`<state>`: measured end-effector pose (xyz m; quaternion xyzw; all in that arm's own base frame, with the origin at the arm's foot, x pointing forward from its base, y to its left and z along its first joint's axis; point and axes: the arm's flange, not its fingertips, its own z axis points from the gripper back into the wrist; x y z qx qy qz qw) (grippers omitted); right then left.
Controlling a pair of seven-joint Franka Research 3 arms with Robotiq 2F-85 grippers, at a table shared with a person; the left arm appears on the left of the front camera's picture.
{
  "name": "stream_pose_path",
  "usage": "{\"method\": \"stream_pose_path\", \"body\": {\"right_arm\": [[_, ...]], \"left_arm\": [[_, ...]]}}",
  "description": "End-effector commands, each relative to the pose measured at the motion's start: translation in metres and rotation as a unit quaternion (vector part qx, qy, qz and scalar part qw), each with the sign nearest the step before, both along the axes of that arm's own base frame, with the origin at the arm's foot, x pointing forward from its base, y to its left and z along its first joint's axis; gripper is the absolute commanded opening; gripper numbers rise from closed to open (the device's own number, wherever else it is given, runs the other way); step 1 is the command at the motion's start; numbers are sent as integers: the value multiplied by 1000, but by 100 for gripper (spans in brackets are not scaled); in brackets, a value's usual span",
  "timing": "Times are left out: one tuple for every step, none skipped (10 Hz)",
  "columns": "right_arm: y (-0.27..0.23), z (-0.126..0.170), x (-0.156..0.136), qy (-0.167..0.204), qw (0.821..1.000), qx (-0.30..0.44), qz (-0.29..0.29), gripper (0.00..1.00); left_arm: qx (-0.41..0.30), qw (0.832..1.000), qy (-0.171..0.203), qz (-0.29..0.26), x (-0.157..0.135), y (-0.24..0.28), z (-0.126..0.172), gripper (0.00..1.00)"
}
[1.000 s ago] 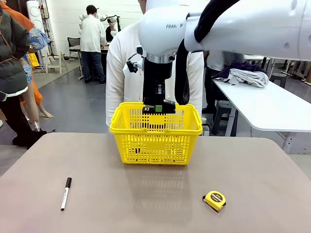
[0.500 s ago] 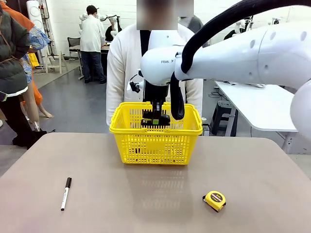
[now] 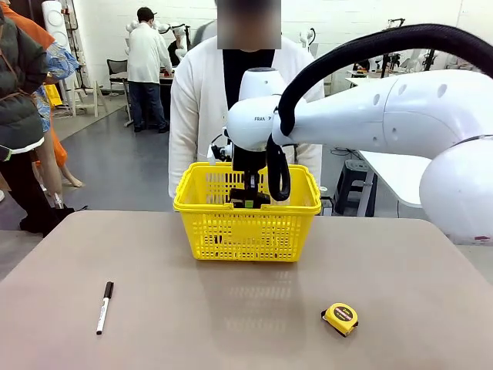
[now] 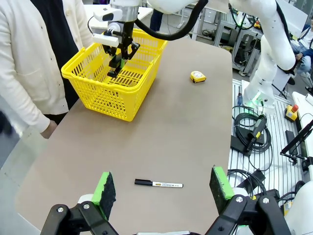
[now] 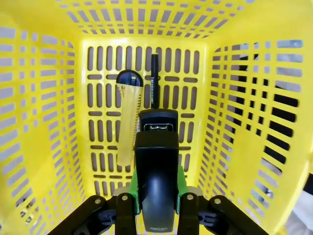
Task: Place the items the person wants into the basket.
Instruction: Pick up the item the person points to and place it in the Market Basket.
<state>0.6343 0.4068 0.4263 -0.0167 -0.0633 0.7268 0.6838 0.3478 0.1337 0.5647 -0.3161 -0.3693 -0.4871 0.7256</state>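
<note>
Black stapler (image 5: 156, 171) clamped between green pads (image 5: 182, 188) of right gripper (image 5: 156, 196), held lengthwise inside yellow basket (image 3: 246, 231), above the lattice floor. Below it on basket floor: yellow-and-black utility knife (image 5: 128, 117) lying flat, thin black pen (image 5: 154, 81) just beside it, both running toward far wall. Front view: right gripper (image 3: 248, 202) dipped below basket rim, right arm (image 3: 370, 123) reaching in from pic right across the middle. Basket at far-centre of table (image 3: 246, 324), person (image 3: 200, 108) in white cardigan over black top standing right behind it. Left gripper (image 4: 164, 188) fingers spread wide, nothing between them, hovering over near-left table area; white marker w/ black cap (image 4: 159, 184) on table below it. Same marker (image 3: 104, 306) near-left in front view, yellow tape measure (image 3: 340, 317) near-right, both well apart from basket.
</note>
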Motion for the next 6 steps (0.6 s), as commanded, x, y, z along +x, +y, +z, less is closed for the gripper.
{"method": "stream_pose_path", "body": {"right_arm": [[9,-3,13,19,1000,-5,10,31],[11,-11,15,22,1000,-13,8,31],[13,-17,16,27,999,-19,9,31],[16,-22,16,34,999,-23,11,31],[18,-24,17,41,999,-25,12,31],[18,-25,17,44,999,-24,12,39]], "left_arm": [[-6,1000,-12,-5,0,2,0,100],[-6,1000,-12,-5,0,2,0,100],[-6,1000,-12,-5,0,2,0,100],[-6,1000,-12,-5,0,2,0,100],[-6,1000,-12,-5,0,2,0,100],[-6,1000,-12,-5,0,2,0,100]]}}
